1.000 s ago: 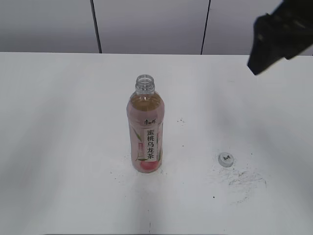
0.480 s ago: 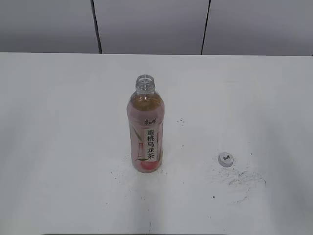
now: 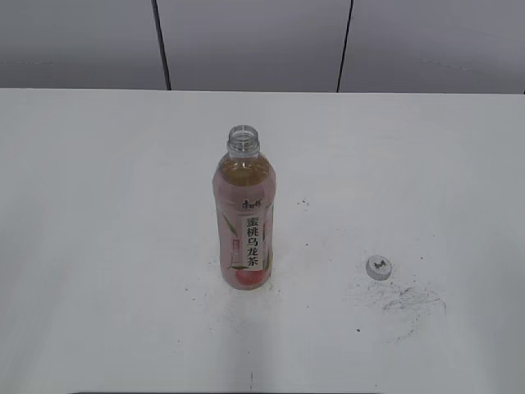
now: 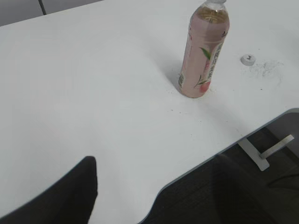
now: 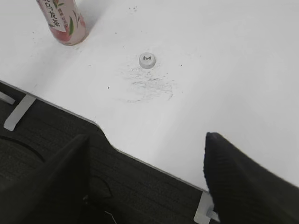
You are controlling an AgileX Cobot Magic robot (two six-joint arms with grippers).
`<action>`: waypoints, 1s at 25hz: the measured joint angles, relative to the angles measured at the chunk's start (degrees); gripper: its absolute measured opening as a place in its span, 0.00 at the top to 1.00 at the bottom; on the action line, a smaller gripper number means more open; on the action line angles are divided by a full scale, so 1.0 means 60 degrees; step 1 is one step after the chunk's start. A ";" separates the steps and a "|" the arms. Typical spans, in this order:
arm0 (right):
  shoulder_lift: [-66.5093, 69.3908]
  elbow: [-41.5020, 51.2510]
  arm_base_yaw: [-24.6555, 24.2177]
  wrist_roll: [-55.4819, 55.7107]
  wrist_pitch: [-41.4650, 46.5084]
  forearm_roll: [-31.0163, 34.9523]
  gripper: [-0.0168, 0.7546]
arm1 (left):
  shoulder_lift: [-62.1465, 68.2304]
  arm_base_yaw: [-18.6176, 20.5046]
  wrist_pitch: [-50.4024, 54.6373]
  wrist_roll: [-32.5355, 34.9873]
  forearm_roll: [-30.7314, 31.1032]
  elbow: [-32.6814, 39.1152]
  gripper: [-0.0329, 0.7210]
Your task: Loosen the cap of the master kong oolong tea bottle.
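Observation:
The master kong oolong tea bottle (image 3: 244,222) stands upright in the middle of the white table, its neck open with no cap on it. It also shows in the left wrist view (image 4: 202,51) and partly in the right wrist view (image 5: 63,21). The cap (image 3: 378,267) lies on the table to the bottle's right, logo up; it shows in the right wrist view (image 5: 146,60) and the left wrist view (image 4: 247,59). My left gripper (image 4: 154,182) is open and empty over the table's front edge. My right gripper (image 5: 145,158) is open and empty, back off the front edge. Neither shows in the exterior view.
The white table (image 3: 98,205) has dark scuff marks (image 3: 406,300) near the cap. The front edge has a curved cut-out (image 4: 163,191), with dark floor and a white bracket (image 4: 261,154) below. A grey panelled wall stands behind.
The right arm, seen at the top right one second ago, has left the exterior view. The bottle and the cap have not moved.

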 joint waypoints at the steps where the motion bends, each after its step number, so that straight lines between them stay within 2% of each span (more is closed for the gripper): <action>1: -0.0128 0.0254 0.0000 0.0000 -0.0041 -0.0046 0.24 | 0.0067 0.0000 -0.0050 0.0021 -0.0009 0.0007 0.35; 19: -0.0170 0.0355 -0.0009 0.0000 -0.0245 -0.0114 0.24 | 0.0095 0.0010 -0.0116 0.0060 -0.0114 0.0011 0.38; 21: -0.0221 0.0355 -0.0196 0.0000 -0.0257 -0.0110 0.24 | 0.0095 0.0058 -0.0116 0.0060 -0.0114 0.0011 0.38; 23: -0.0387 0.0355 -0.0777 0.0000 -0.0267 -0.0076 0.24 | 0.0095 0.0476 -0.0128 0.0069 -0.0126 0.0011 0.38; 25: -0.0652 0.0355 -0.1525 0.0000 -0.0275 -0.0067 0.24 | 0.0059 0.1314 -0.0128 0.0069 -0.0147 0.0011 0.38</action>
